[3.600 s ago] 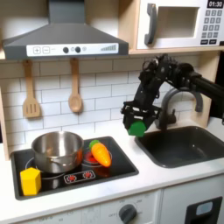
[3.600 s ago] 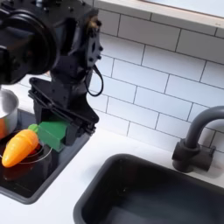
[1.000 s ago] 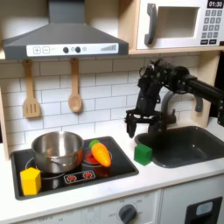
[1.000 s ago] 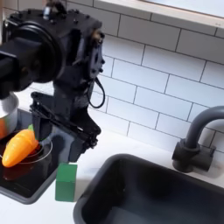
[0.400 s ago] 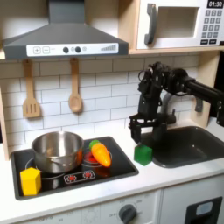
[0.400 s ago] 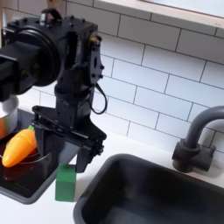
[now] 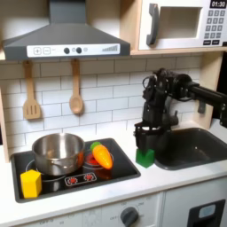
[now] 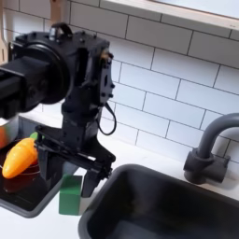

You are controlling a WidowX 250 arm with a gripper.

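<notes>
White counter: green block between black stovetop and sink.

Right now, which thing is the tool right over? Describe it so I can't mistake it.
Find the black sink. On the white counter strip between it and the stovetop stands a small green block, under the open tool. It is the only green cube.

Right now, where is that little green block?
In both exterior views the green block stands on the white counter, between the stove and the sink, right under the gripper.
</notes>
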